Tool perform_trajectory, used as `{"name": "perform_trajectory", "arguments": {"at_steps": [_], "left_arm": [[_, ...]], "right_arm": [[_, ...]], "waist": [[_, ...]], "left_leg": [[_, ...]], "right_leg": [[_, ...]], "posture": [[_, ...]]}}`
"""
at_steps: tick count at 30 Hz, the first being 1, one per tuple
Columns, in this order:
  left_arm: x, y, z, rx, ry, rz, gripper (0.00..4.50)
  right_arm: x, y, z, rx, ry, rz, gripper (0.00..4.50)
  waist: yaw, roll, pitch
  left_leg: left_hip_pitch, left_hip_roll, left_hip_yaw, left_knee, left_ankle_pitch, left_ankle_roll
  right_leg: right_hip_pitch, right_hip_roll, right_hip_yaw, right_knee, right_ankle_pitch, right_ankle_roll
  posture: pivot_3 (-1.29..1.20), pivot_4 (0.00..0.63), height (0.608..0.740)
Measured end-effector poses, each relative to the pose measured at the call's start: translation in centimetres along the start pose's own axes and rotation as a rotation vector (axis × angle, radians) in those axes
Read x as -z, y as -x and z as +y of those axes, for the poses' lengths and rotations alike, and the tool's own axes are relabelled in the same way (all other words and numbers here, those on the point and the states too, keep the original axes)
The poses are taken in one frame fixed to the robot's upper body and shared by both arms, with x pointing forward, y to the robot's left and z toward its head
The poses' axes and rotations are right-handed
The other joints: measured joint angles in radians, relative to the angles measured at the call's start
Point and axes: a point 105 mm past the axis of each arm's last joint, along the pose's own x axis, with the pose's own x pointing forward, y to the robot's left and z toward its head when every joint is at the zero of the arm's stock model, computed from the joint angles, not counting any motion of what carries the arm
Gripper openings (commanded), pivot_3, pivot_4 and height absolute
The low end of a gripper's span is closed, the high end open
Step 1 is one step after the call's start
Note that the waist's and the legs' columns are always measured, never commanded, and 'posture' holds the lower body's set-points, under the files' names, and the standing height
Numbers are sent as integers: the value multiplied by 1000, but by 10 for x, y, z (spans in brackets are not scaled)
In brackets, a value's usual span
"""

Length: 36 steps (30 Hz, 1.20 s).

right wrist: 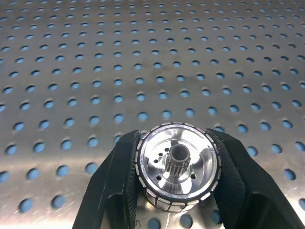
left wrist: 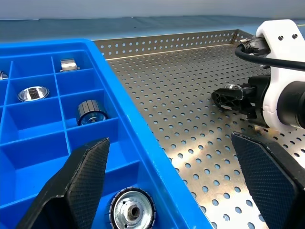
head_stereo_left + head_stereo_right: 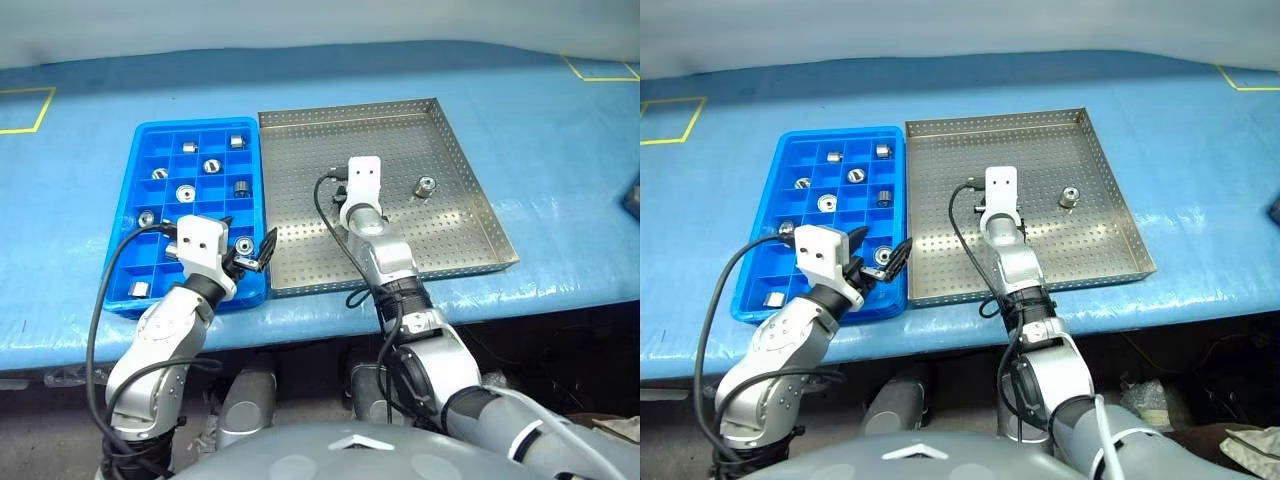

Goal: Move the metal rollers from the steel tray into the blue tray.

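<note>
One metal roller (image 1: pixel 177 166) sits clamped between the two black fingers (image 1: pixel 112 191) of the right end effector (image 1: pixel 176 171), its toothed centre bore facing the wrist camera and the perforated floor of the steel tray (image 3: pixel 300 170) right beneath it. From the head views, this end effector (image 2: pixel 228 97) is over the middle of the steel tray, nearer its front rim than its back one. Another roller (image 3: pixel 426 186) stands alone on the steel tray floor, off to the right of the right end effector and apart from it.

The blue tray (image 3: pixel 143 135) lies just beside the steel tray's left rim on the blue worktop (image 3: pixel 560 150), the two side by side. Several rollers (image 3: pixel 186 193) already lie in its square compartments, one to a cell. The left end effector (image 3: pixel 250 260) hovers over the blue tray's front right corner, close to the steel tray's left rim, its fingers (image 2: pixel 76 183) spread wide and holding nothing; one roller (image 2: pixel 132 210) lies in the compartment just below it.
</note>
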Motion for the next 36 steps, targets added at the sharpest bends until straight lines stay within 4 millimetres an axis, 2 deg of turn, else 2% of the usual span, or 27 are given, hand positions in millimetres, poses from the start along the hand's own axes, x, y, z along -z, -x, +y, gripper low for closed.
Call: {"name": "perform_trajectory", "arguments": {"at_steps": [3,6,8,12,15,17,19,22,28,34,35,36], "left_arm": [[1,2,5,-41,13,-8,4500],[4,9,18,-127,32,-16,4500],[5,17,29,-204,43,-31,4500],[4,35,47,-342,26,-50,4500],[7,56,56,-443,20,-47,4500],[7,68,61,-502,11,-49,4500],[6,75,62,-534,10,-54,4500],[7,81,61,-561,25,-57,4500],[9,83,56,-565,28,-55,4500],[4,78,55,-553,27,-80,4500],[3,76,54,-544,27,-86,4500],[1,74,53,-534,25,-93,4500]], "right_arm": [[-9,15,22,-119,30,-30,1719],[-40,37,55,-295,68,-117,1719],[-49,47,74,-397,105,-136,1719],[-54,61,106,-562,179,-140,1719],[-45,60,125,-649,239,-109,1719],[-34,57,130,-679,265,-77,1719],[-31,57,138,-715,295,-76,1719],[-28,56,145,-751,326,-79,1719],[-23,44,144,-745,349,-63,1719],[-28,29,135,-701,301,-64,3677],[-28,29,134,-697,295,-61,3956],[-29,30,134,-695,288,-55,3956]], "waist": [[-7,1,0],[1,2,1],[6,1,1],[29,1,1],[45,1,1],[66,1,1],[90,0,1],[120,1,1],[173,1,1],[205,1,1],[207,1,1],[206,1,1]], "left_leg": [[0,0,0,-1,0,0],[0,1,-2,-2,0,0],[0,1,-1,-2,0,0],[0,0,-1,-1,0,0],[0,0,-1,-2,0,0],[-1,0,-1,-2,0,0],[-1,0,-3,-2,0,0],[-1,0,-3,-2,0,0],[-1,0,-3,-3,0,-1],[-1,1,-2,-3,0,-1],[-1,1,-3,-3,0,-1],[-1,1,-2,-3,0,-2]], "right_leg": [[-3,0,1,1,1,1],[-3,1,-1,1,0,1],[-2,1,-1,1,-2,-2],[-2,0,-1,1,-2,-3],[-2,0,-1,0,-2,-3],[-3,0,-2,0,-3,-3],[-3,0,-3,1,-3,-4],[-2,0,-3,0,-3,-4],[-3,1,-4,1,-3,-4],[-4,1,-4,1,-4,-4],[-4,1,-4,1,-4,-4],[-4,1,-4,1,-4,-4]], "posture": [[149,150,740],[187,150,740],[230,150,740],[336,150,740],[406,150,740],[427,150,740],[463,150,740],[493,150,740],[492,150,740],[428,150,740],[420,150,740],[409,150,740]]}}
